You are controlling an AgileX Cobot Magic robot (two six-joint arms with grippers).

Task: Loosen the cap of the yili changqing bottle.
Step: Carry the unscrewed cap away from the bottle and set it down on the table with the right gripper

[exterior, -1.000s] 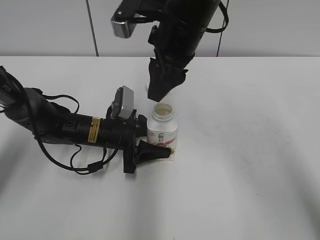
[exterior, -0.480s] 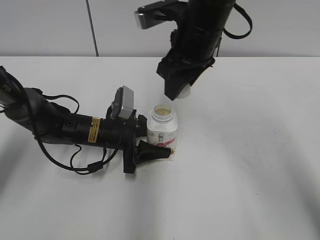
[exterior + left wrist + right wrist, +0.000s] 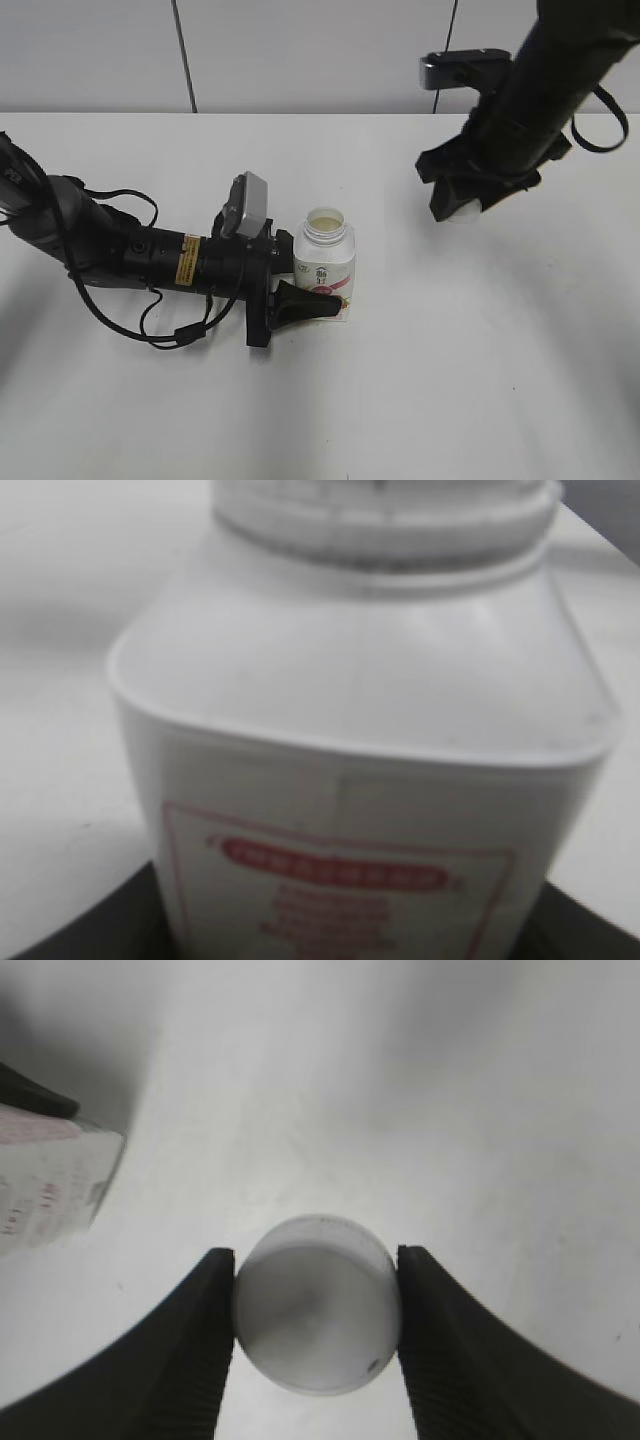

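The yili changqing bottle (image 3: pixel 326 262) stands upright on the white table, its neck open with no cap on it. It fills the left wrist view (image 3: pixel 360 760). My left gripper (image 3: pixel 312 300) is shut on the bottle's lower body from the left. My right gripper (image 3: pixel 458 208) is shut on the white cap (image 3: pixel 317 1303), which sits between its two black fingers in the right wrist view. In the exterior view the right gripper is low over the table, well to the right of the bottle, and the cap (image 3: pixel 462 212) barely shows under the fingers.
The white table (image 3: pixel 480 340) spreads all around. The left arm (image 3: pixel 130 255) lies low across the table's left side with loose cables. A grey wall stands behind the table's far edge. The bottle's edge shows at the left of the right wrist view (image 3: pixel 50 1185).
My right gripper has carried the cap from just above the bottle's neck away to the right and down toward the table. The left gripper and bottle have not moved.
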